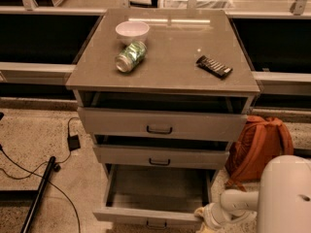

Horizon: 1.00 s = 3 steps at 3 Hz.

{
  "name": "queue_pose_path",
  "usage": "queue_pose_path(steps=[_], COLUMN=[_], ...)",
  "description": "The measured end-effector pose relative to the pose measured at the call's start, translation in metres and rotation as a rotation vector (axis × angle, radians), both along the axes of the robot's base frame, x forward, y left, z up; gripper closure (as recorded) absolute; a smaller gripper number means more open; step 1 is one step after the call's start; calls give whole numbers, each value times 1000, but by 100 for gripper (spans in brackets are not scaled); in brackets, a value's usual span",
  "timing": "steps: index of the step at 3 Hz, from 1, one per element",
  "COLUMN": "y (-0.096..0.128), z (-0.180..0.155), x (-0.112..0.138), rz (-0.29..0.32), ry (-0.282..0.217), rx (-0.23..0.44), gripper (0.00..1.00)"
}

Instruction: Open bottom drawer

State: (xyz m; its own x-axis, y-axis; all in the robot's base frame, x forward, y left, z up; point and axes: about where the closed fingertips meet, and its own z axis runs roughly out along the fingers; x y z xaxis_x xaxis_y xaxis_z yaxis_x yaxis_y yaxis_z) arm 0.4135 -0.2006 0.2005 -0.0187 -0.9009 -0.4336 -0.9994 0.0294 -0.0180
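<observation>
The bottom drawer (141,214) is the lowest of three grey drawers in a cabinet and stands pulled well out. Its plain grey inside (155,186) shows and looks empty. Its small dark handle (156,224) sits at the lower edge of the view. My gripper (206,216), on a white arm (286,193) coming from the lower right, is at the drawer front's right corner, touching or very close to it. The middle drawer (160,157) and the top drawer (160,125) stand slightly out.
On the cabinet top are a white bowl (132,31), a green can (130,56) on its side and a dark wrapped bar (214,66). An orange backpack (260,147) sits on the floor to the right. A cable with adapter (74,142) and a black pole (39,193) lie at the left.
</observation>
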Motion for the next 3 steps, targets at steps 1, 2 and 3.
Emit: queue_pose_path(steps=[1, 2, 3], y=[10, 45, 68], z=[29, 56, 53], x=[-19, 1, 37], rz=[15, 54, 63], ry=[-8, -54, -94], rx=[9, 44, 79], gripper=[49, 52, 65])
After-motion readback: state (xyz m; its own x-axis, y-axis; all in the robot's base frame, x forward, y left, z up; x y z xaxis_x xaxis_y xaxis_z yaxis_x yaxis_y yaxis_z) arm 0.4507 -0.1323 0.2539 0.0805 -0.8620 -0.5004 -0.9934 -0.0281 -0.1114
